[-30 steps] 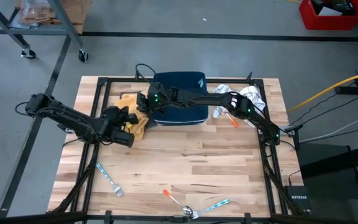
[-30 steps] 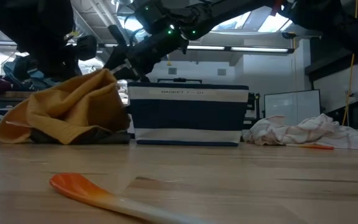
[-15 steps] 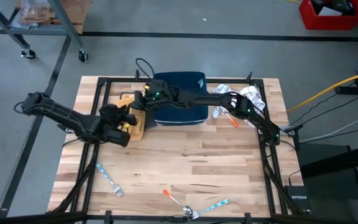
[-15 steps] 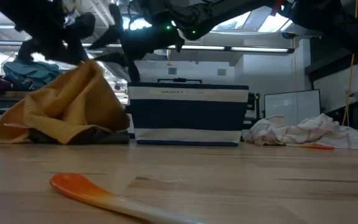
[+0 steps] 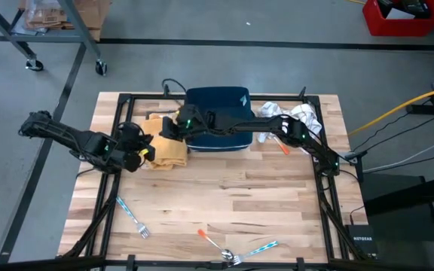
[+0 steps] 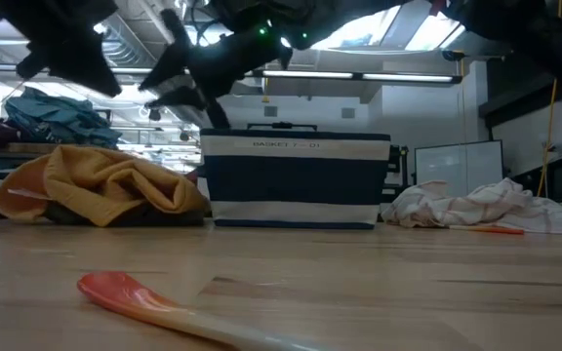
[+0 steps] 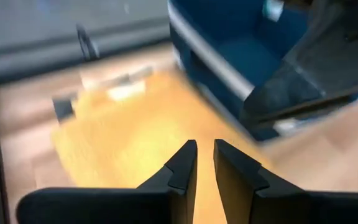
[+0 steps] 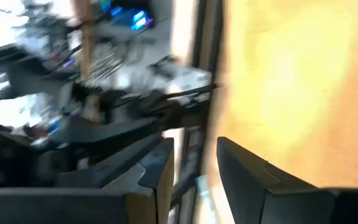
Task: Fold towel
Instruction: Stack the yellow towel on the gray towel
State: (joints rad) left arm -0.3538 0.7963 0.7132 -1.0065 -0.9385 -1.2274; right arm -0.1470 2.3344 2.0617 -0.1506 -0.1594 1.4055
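The yellow towel (image 5: 166, 150) lies in a low crumpled heap (image 6: 96, 185) on the wooden table, just left of the navy basket (image 5: 217, 128). My left gripper (image 7: 205, 148) hangs above the towel's left side, fingers a narrow gap apart with nothing between them. My right gripper (image 8: 194, 149) reaches over the basket and stands open above the towel's far right part (image 5: 166, 129). In the low view both grippers are clear of the cloth.
The striped navy basket (image 6: 296, 180) stands right beside the towel. A white cloth (image 5: 300, 117) lies at the far right with an orange-tipped tool (image 5: 283, 147). A fork (image 5: 130, 214) and an orange-handled spoon (image 6: 154, 307) lie near the front edge.
The towel's raised peak has fallen, and the cloth now lies as a low heap free of both grippers. My left gripper has risen and rolled. My right gripper has lifted slightly off the towel's top.
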